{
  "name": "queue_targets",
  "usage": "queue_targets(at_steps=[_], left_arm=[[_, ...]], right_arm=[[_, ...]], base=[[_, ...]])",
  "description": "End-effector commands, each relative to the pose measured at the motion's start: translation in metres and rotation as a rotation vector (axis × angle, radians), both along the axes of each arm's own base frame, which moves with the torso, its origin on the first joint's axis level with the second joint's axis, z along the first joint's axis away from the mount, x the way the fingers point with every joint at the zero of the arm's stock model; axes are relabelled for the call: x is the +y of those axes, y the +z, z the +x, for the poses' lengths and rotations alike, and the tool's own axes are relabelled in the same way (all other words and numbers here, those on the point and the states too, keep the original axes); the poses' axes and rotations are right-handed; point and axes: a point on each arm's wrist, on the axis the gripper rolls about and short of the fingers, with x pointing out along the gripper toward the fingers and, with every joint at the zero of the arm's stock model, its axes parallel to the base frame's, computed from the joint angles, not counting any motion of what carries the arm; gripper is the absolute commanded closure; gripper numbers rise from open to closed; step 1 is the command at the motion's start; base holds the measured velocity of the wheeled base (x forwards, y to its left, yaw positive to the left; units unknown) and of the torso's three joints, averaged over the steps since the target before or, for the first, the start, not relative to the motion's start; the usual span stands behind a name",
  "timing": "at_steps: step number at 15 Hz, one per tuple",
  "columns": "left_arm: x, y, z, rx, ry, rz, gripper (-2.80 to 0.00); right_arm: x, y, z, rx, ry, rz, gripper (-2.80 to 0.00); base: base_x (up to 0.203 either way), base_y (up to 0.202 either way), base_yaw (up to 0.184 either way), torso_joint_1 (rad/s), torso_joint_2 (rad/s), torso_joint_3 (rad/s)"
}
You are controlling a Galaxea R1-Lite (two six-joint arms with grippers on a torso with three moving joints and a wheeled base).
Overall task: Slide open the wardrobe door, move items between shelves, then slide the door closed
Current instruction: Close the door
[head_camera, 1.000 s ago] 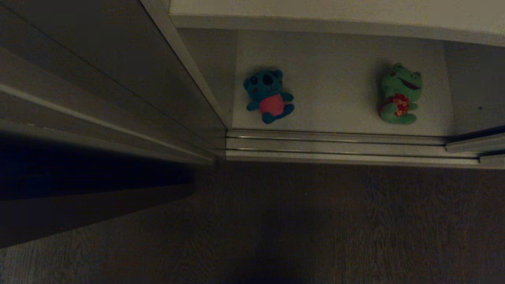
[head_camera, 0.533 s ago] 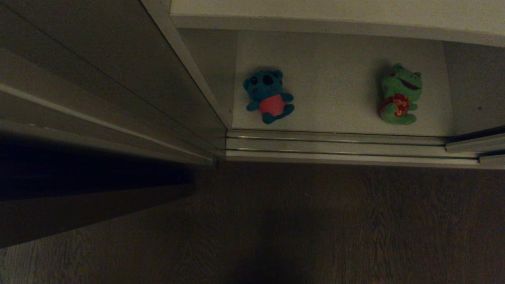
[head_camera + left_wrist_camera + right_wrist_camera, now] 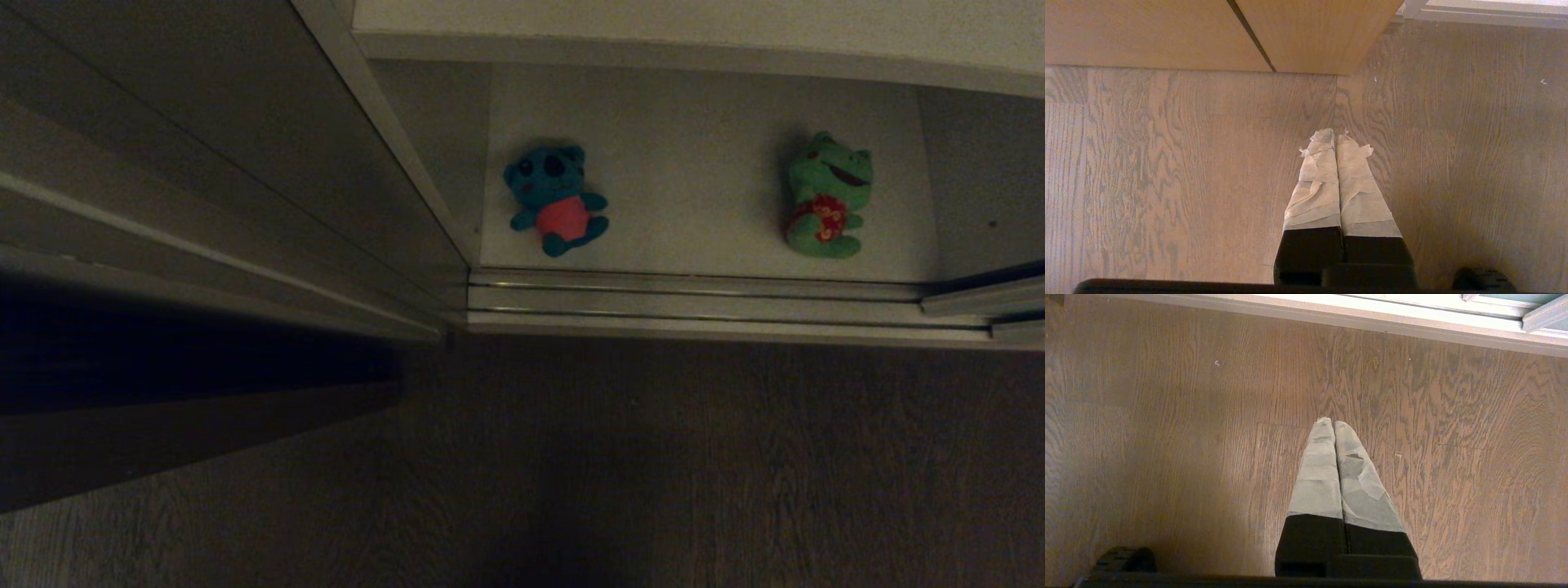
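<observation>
Each pincer, left [image 3: 1336, 136] and right [image 3: 1332, 424], has black fingers wrapped in wrinkled pale tape toward the tips.

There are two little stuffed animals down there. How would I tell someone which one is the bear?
Look into the open wardrobe at the white bottom shelf, just behind the metal sliding track. Two plush toys lie on it, far apart. The bear is the one farther from the sliding wardrobe door: teal-blue with a red belly, unlike the green frog in red patterned clothing.
</observation>
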Motion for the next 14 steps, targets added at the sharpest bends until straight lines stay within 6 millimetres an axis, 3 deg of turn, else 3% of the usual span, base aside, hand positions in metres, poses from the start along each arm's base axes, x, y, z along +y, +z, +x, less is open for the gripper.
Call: queue_targets(at_steps=[1,14], left_arm=[[0.0,0.0,0.0001,0.001,0.0,-0.001,0.0],[0.0,-0.0001,0.0,0.0,0.0,-0.001,0.0]], right_arm=[[0.0,-0.0013,0.0003,0.006,0.001,0.004,0.0],[0.0,-0.0013,0.0003,0.006,0.001,0.004,0.0]], base=[[0.0,0.0,0.0,0.0,0.0,0.0],[0.0,0.0,0.0,0.0,0.0,0.0]])
